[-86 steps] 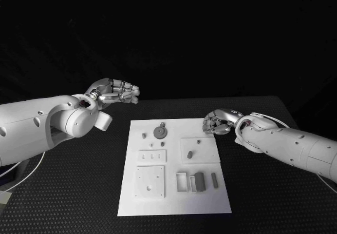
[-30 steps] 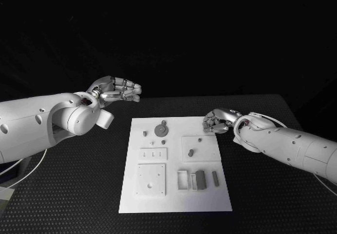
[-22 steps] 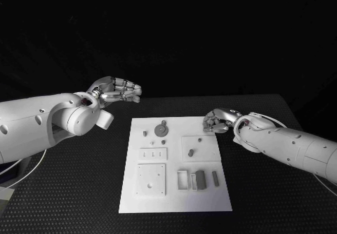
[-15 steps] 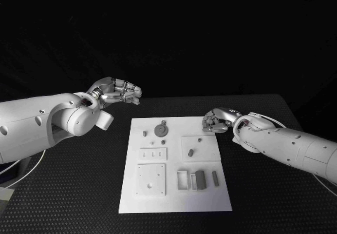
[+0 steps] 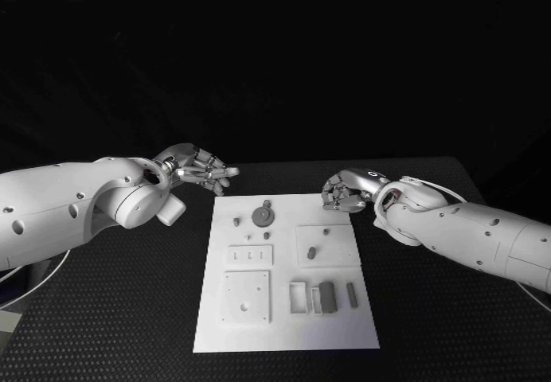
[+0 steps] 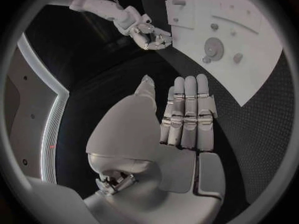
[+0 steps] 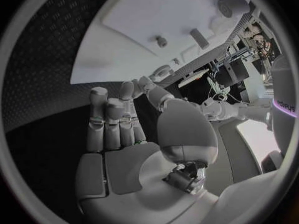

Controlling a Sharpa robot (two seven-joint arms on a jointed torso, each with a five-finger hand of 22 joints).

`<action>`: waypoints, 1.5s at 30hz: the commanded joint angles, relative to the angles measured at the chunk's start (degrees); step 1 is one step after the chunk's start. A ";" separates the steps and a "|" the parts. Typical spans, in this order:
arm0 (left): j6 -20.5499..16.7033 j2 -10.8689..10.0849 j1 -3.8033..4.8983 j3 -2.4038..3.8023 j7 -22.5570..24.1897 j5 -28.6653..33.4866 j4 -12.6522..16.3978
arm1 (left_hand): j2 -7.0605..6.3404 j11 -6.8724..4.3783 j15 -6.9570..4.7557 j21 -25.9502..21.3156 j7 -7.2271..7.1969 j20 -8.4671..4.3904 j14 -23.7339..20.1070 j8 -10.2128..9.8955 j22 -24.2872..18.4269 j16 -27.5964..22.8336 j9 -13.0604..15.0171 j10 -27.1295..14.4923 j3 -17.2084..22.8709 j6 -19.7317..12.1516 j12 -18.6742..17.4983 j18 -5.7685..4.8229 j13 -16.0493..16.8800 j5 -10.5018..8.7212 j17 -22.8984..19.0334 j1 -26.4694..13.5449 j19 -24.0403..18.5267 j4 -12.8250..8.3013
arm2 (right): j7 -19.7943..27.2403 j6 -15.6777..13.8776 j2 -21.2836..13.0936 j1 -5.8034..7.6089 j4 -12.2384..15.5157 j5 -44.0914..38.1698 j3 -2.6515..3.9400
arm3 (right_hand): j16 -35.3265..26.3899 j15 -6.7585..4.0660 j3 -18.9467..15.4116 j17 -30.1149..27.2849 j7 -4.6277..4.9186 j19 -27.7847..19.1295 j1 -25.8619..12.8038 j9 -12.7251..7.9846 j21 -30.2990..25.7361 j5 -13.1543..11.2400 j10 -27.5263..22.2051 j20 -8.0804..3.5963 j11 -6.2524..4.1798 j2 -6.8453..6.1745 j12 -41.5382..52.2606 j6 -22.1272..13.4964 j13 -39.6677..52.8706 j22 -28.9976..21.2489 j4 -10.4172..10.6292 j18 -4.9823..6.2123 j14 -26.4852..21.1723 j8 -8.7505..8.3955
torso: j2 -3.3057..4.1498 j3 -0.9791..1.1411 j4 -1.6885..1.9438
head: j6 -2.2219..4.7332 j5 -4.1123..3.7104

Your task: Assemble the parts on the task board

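Black textured table [image 5: 115,318], dark room behind. Left hand [image 5: 205,173] hovers above the table just off the far left corner of the task board [image 5: 287,334], fingers stretched out and close together, nothing in them; its wrist view shows the fingers [image 6: 187,114] laid side by side, straight, palm bare. Right hand [image 5: 345,191] hangs at the board's far right corner, fingers curled in; whether anything sits inside the curl, cannot tell. Its wrist view shows the fingers [image 7: 109,124] straighter, palm bare. Board lies in the table's middle, long side running away from the robot. Parts lie on it: round disc [image 5: 263,215] near the far end, small pegs beside it, dark bars [image 5: 326,295] lying at the near right beside the white open boxes.
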 commanded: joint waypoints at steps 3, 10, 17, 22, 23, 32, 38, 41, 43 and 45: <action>0.25 1.61 0.06 0.03 -7.43 -4.49 0.21 | 0.28 -0.07 -0.16 0.33 -0.03 -0.33 -0.75 -0.26 0.69 0.86 -0.13 -0.74 -0.80 0.70 0.58 -0.05 1.98 0.02 1.05 1.41 -0.11 -0.03 | -7.87 2.64 -0.68 1.57 5.81 -6.37 0.21 | 0.28 -0.32 0.09 0.12 0.51 0.20 -0.46 -0.02 0.37 0.22 0.08 -0.32 -0.21 -0.57 0.29 0.72 -0.13 1.15 -0.11 2.50 0.13 0.05 | -0.11 0.03 -0.19 | 0.46 0.11; -1.51 4.33 0.04 0.01 -9.84 -4.73 0.29 | 0.02 0.11 -0.05 0.27 0.15 -0.36 -1.31 -0.78 0.96 0.98 -0.33 -1.55 -1.32 0.51 0.71 -0.31 3.15 0.01 1.33 1.03 -0.53 0.03 | -11.77 2.80 -0.41 2.16 12.23 -8.06 0.36 | 0.25 -0.38 0.23 0.19 0.42 0.27 -0.46 0.14 0.38 0.22 0.11 -0.39 -0.28 -0.87 0.31 1.11 -0.21 1.10 0.02 2.50 0.18 0.15 | -0.51 0.00 -0.42 | 0.77 0.50; -3.07 6.97 -0.03 0.00 -11.74 -6.49 0.13 | -2.47 0.40 -0.04 0.32 0.61 -0.41 -1.53 -1.62 1.22 1.20 -0.71 -2.64 -1.84 -0.23 0.73 -0.32 4.44 -0.01 1.60 -1.98 -0.52 0.12 | -15.22 3.05 0.97 2.16 16.14 -9.60 0.40 | 0.31 -0.54 0.18 0.35 0.29 0.75 -0.44 0.29 0.58 0.22 0.52 -0.65 -0.42 -2.65 0.56 1.24 -0.28 1.07 -0.13 2.50 0.68 -0.01 | -0.85 -0.09 -0.30 | 0.70 1.39; -2.35 7.53 -0.23 0.00 -12.55 -6.28 1.22 | -3.81 0.40 -0.06 0.20 0.62 -0.43 -1.74 -1.93 1.35 1.32 -0.85 -3.25 0.33 -0.15 0.95 -0.25 5.92 -0.01 1.76 -3.90 -0.58 0.11 | -16.04 3.02 2.08 2.14 17.64 -9.62 0.41 | 0.27 -0.57 0.17 0.39 0.27 0.91 -0.56 0.36 0.61 0.22 0.60 -0.73 -0.45 -3.26 0.63 1.32 -0.32 1.03 -0.04 2.50 0.84 -0.07 | -0.90 -0.12 -0.34 | 0.71 1.89; -2.15 7.58 -0.27 -0.01 -12.80 -6.09 1.48 | -3.73 0.40 -0.06 0.19 0.62 -0.43 -1.75 -1.96 1.37 1.34 -0.86 -3.29 0.50 -0.14 0.97 -0.24 6.04 -0.01 1.78 -3.98 -0.59 0.10 | -16.20 2.87 2.29 2.14 17.80 -9.63 0.41 | 0.26 -0.57 0.18 0.39 0.27 0.92 -0.57 0.37 0.61 0.22 0.61 -0.73 -0.46 -3.29 0.63 1.32 -0.32 1.03 -0.03 2.50 0.85 -0.08 | -0.85 -0.13 -0.35 | 0.74 1.90; 0.68 8.31 -0.46 -0.01 -14.66 -5.41 2.25 | -2.67 0.29 -0.13 0.13 0.54 -0.46 -1.70 -2.13 1.55 1.62 -1.08 -3.48 1.32 0.14 1.27 -0.22 7.38 -0.04 2.04 -6.23 -0.60 0.13 | -17.88 1.66 3.15 2.04 18.52 -10.45 1.32 | 0.20 -0.64 0.36 0.42 0.20 1.10 -0.44 0.47 0.62 0.23 0.72 -0.85 -0.53 -3.43 0.70 1.49 -0.37 0.99 0.03 2.50 1.02 -0.09 | -0.75 -0.15 -0.20 | 0.66 1.84; 2.69 8.43 -0.48 -0.02 -16.23 -6.64 2.54 | -2.51 -0.19 -0.57 0.27 0.04 -0.87 -1.21 -1.94 1.81 2.24 -1.19 -3.16 2.29 1.14 1.75 0.02 8.95 -0.03 2.50 -12.87 -0.06 0.19 | -18.32 1.21 3.25 1.97 19.05 -10.46 1.61 | 0.18 -0.66 0.43 0.43 0.18 1.16 -0.37 0.50 0.62 0.23 0.75 -0.88 -0.55 -3.44 0.72 1.54 -0.38 0.98 0.02 2.50 1.08 -0.09 | -0.69 -0.17 -0.36 | 0.43 1.91; 3.49 8.57 -0.52 -0.02 -16.94 -7.27 2.80 | -1.95 -0.31 -0.71 0.17 -0.09 -1.02 -1.25 -1.99 1.89 2.39 -1.27 -3.24 1.50 1.34 1.80 0.06 9.58 -0.05 2.66 -14.95 -0.19 0.18 | -18.34 1.11 3.34 1.84 19.28 -10.45 1.83 | 0.17 -0.67 0.45 0.43 0.17 1.17 -0.36 0.51 0.62 0.23 0.76 -0.89 -0.55 -3.44 0.73 1.56 -0.39 0.97 0.02 2.50 1.09 -0.09 | -0.72 -0.17 -0.36 | 0.32 1.88; 3.83 8.68 -0.52 -0.02 -17.26 -7.49 2.89 | -1.88 -0.36 -0.78 0.19 -0.16 -1.07 -1.22 -1.96 1.95 2.46 -1.28 -3.21 1.07 1.48 1.83 0.08 9.80 -0.06 2.72 -15.31 -0.14 0.18 | -18.28 1.21 3.42 1.82 19.27 -10.42 1.89 | 0.17 -0.67 0.46 0.43 0.17 1.18 -0.36 0.51 0.62 0.23 0.76 -0.90 -0.55 -3.44 0.73 1.56 -0.40 0.97 0.02 2.50 1.10 -0.10 | -0.72 -0.17 -0.38 | 0.25 1.90; 3.98 8.74 -0.52 -0.02 -17.35 -7.49 2.98 | -1.94 -0.38 -0.81 0.18 -0.21 -1.10 -1.23 -1.96 1.97 2.49 -1.29 -3.25 0.78 1.56 1.80 0.09 9.95 -0.06 2.75 -15.73 -0.12 0.20 | -18.28 1.26 3.50 1.81 19.35 -10.41 1.92 | 0.16 -0.68 0.47 0.43 0.17 1.20 -0.35 0.52 0.62 0.23 0.77 -0.90 -0.56 -3.42 0.73 1.58 -0.40 0.97 0.04 2.50 1.11 -0.10 | -0.74 -0.18 -0.38 | 0.20 1.88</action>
